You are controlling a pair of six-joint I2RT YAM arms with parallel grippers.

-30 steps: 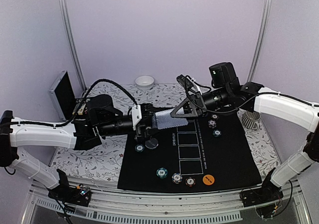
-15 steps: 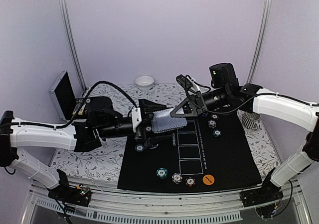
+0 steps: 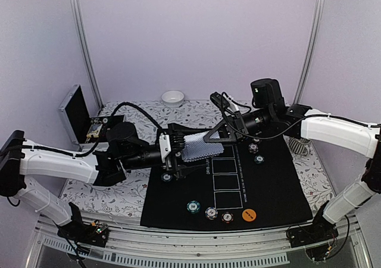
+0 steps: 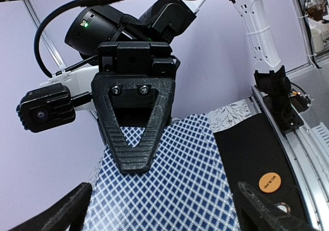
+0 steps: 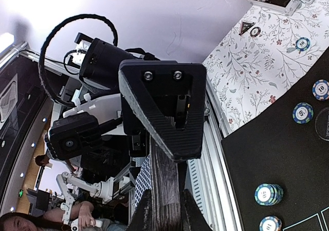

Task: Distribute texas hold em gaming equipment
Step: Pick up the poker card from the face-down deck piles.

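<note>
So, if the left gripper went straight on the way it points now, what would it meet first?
Probably the blue-and-white checked playing card, whose edge lies between the open fingers of the left gripper. Right behind it, the right gripper is shut on that card. Depth is hard to judge.

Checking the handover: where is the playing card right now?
In the top view the playing card hangs above the far-left corner of the mat, pinched by the right gripper, inside the open left gripper.
</note>
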